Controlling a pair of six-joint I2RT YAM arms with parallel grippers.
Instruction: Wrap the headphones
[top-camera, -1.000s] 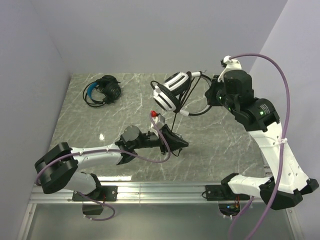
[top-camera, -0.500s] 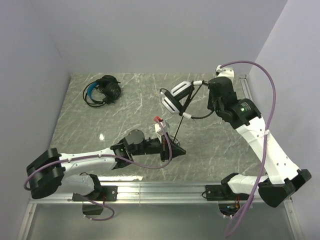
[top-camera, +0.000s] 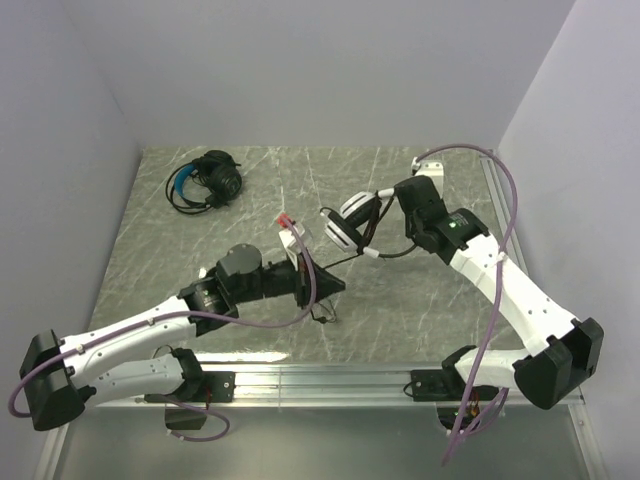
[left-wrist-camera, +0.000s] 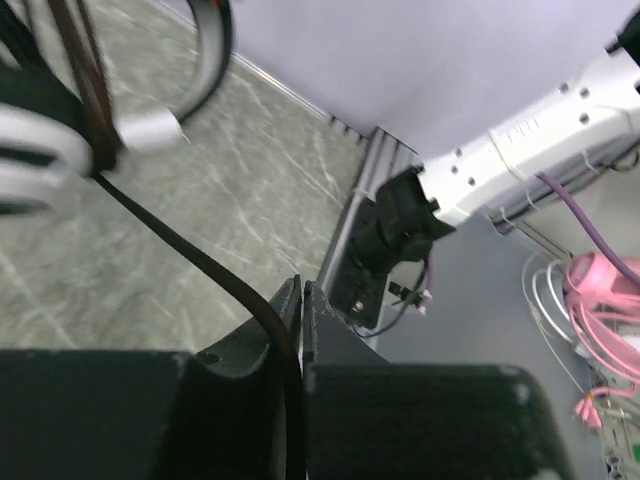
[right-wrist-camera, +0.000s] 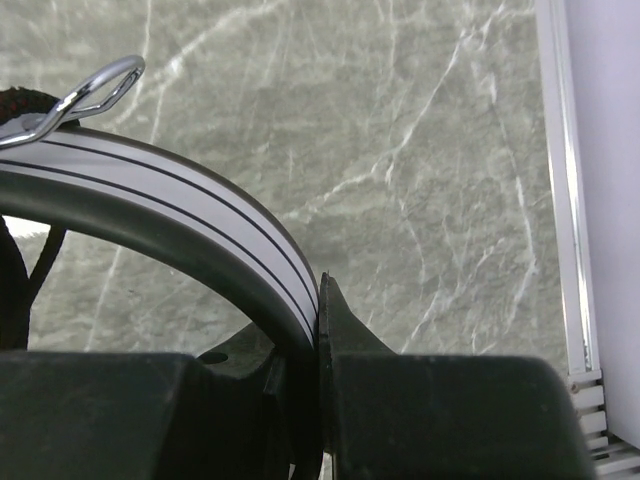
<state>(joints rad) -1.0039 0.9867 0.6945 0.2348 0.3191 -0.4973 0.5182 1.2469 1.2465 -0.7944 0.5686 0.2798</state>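
Marble tabletop (top-camera: 260, 200), lilac walls (top-camera: 300, 70)

A white over-ear headset with black ear pads (top-camera: 343, 222) is held over the middle of the grey marbled counter (top-camera: 430, 290), its black-striped white headband (right-wrist-camera: 180, 215) clamped in the right tool (right-wrist-camera: 318, 300). Its thin black cable (left-wrist-camera: 190, 252) is drawn taut and pinched in the left tool (left-wrist-camera: 302, 292). A black headset with a blue headband (top-camera: 207, 181) lies at the counter's far left corner, its cable looped around it.
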